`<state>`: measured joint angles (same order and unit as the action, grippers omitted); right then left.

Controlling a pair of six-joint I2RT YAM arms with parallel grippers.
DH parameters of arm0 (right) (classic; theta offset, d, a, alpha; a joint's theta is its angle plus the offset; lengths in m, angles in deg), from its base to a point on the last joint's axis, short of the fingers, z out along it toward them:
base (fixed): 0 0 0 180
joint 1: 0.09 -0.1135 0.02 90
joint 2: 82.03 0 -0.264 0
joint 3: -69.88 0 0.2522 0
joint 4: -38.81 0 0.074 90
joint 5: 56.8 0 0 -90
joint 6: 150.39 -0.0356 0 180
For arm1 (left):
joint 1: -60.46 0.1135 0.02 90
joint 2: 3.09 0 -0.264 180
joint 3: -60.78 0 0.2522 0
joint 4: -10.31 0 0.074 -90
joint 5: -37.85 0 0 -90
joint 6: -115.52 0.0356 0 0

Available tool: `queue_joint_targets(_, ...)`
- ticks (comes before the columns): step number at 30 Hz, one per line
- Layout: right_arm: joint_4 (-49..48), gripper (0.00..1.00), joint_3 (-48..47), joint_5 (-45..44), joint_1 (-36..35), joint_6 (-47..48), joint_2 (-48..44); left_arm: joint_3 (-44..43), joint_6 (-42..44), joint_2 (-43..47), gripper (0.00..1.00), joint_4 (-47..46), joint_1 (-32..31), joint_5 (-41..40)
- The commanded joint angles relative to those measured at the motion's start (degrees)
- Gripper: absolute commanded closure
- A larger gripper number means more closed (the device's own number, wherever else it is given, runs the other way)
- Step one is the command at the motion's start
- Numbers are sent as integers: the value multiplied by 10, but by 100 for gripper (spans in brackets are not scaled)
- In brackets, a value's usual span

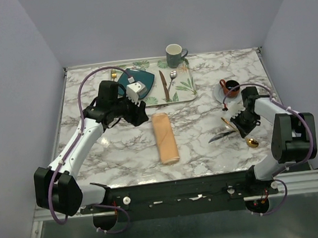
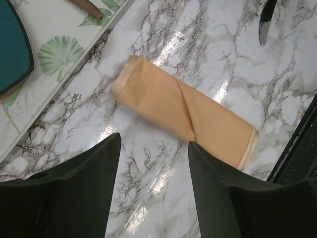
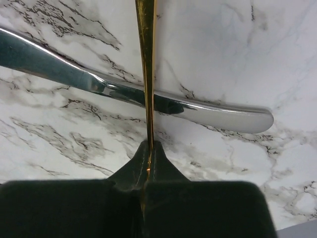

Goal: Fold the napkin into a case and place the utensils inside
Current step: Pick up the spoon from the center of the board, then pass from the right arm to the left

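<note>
Where the right hand [image 3: 148,154] meets at its fingertips, it is clamped edge-on to the spoon [image 3: 146,59]. The handle runs straight out from the fingers and crosses over the knife [image 3: 198,106] almost square; contact between the two cannot be told. The knife lies flat on the worktop [image 3: 74,144], its long axis slanting left to right. The left hand [image 2: 153,143] hangs wide, holding nothing, above the worktop beside the napkin [image 2: 163,106]. The napkin lies folded into a narrow strip at centre, its long axis running near to far.

Bright even light, glare on table [image 2: 166,44]
</note>
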<state>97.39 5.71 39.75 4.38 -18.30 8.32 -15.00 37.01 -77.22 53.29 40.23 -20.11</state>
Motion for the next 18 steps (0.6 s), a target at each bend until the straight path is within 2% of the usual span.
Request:
queue_joint_targets(1,34,99,-8,12,-12,20,-38,-36,-4,-9,30,5,9,29)
queue_joint_targets(3,79,99,-51,36,-12,42,-104,-57,-7,-10,29,17,13,37)
queue_joint_targets(6,162,99,-113,76,-23,100,-159,-85,-13,-17,20,34,18,73)
queue_joint_targets(9,221,99,-145,89,-81,156,-209,-128,-10,-44,18,72,18,130)
queue_joint_targets(12,231,99,-148,80,-185,183,-248,-185,-16,-88,18,124,10,173)
queue_joint_targets(13,229,99,-148,76,-244,193,-255,-201,-16,-101,18,143,2,185)
queue_joint_targets(15,224,99,-145,58,-301,203,-273,-238,-17,-136,18,181,-3,233)
queue_joint_targets(16,217,99,-138,48,-354,216,-278,-245,-25,-145,18,190,-7,248)
queue_joint_targets(18,207,99,-130,14,-401,231,-286,-259,-25,-167,18,217,-25,267)
